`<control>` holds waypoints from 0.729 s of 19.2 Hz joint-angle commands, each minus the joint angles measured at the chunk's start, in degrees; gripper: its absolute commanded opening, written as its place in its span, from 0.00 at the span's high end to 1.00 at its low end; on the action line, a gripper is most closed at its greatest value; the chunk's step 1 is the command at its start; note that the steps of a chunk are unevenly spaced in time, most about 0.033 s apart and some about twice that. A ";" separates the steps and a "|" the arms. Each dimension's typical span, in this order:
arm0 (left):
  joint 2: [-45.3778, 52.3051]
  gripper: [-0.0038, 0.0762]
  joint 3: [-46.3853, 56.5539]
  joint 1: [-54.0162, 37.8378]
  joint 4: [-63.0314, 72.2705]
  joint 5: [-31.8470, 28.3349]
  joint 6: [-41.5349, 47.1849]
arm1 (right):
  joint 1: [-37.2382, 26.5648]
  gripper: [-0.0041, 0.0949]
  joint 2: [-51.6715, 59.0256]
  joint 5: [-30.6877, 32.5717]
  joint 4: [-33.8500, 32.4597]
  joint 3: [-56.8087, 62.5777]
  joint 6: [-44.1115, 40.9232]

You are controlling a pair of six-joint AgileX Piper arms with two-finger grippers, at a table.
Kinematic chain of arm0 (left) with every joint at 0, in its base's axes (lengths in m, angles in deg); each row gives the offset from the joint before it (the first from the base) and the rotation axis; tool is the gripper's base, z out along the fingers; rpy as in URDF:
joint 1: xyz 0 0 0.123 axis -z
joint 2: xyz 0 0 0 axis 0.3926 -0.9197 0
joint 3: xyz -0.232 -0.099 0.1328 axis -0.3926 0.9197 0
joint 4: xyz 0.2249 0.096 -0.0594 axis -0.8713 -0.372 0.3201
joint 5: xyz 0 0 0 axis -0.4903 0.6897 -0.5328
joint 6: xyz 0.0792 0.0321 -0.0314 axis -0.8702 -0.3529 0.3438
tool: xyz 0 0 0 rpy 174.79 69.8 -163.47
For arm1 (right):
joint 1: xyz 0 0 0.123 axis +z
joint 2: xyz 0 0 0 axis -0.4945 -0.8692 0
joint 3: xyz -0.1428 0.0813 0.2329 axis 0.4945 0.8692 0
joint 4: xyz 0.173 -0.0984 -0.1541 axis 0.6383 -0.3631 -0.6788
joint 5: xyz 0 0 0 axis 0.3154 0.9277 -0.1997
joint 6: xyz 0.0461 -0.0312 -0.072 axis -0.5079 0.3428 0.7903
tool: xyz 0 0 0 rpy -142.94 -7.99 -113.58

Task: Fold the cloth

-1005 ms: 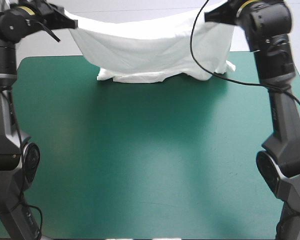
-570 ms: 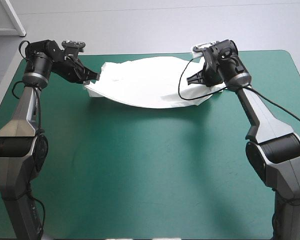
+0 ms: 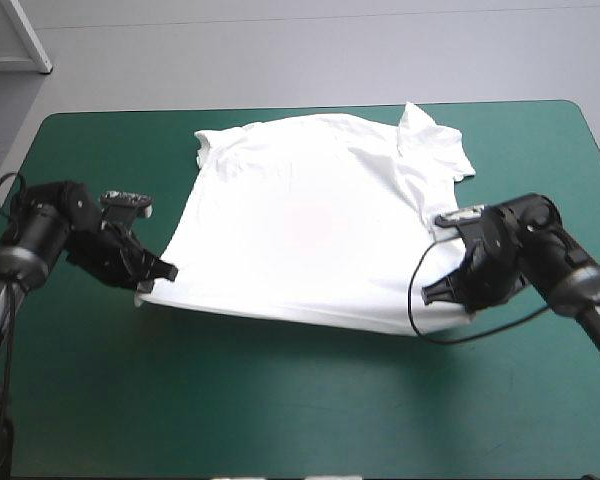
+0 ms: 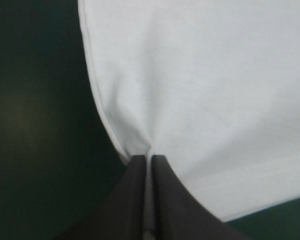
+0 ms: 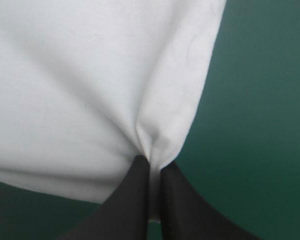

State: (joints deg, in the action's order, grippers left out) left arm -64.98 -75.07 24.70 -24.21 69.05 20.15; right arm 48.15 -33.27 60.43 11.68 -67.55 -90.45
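The left tool point(image 3: 160, 276) is clenched on the near left corner of the white T-shirt point(image 3: 310, 225). In the left wrist view its two black fingers point(image 4: 132, 200) stand all but together, with a thin sliver of white fabric pinched between them and soft creases fanning out from the grip. The stitched hem point(image 4: 250, 172) runs away to one side of the pinch. The right tool point(image 3: 442, 292) is likewise clamped on the near right corner. In its own wrist view the right tool point(image 5: 154, 162) has the fabric bunched into a small fold just ahead of its tips, and the T-shirt point(image 5: 80, 75) spreads out beyond it. Between the two tools the garment is held spread open and mostly smooth, its near edge lifted above the tabletop point(image 3: 280, 400), which has a teal-green cover. The hem is toward the near edge and the two short sleeves point(image 3: 435, 140) are toward the far edge — one sleeve at each far corner of the cloth. The near edge casts a narrow shadow on the cover. The T-shirt sits in the far half of the tabletop, roughly centred between its left and right edges, with bare cover on every side — widest along the near side.
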 commanded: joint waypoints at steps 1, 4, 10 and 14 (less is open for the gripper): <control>10.53 0.96 10.38 0.23 -1.94 3.15 3.46 | -0.28 0.98 11.18 1.14 2.65 9.76 0.52; 19.46 0.96 18.44 0.23 -2.19 3.15 6.32 | -0.28 0.98 22.22 1.22 8.10 19.45 -0.10; 30.12 0.96 28.77 0.23 -2.04 3.26 6.76 | -0.28 0.98 26.41 1.22 11.72 27.20 0.43; 30.24 0.78 29.17 0.23 2.88 3.26 2.06 | -0.28 0.71 26.41 1.22 11.59 27.20 1.48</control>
State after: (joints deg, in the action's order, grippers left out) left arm -35.37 -44.61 24.70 -24.24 68.68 23.90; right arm 48.15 -7.53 60.07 23.43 -39.13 -90.01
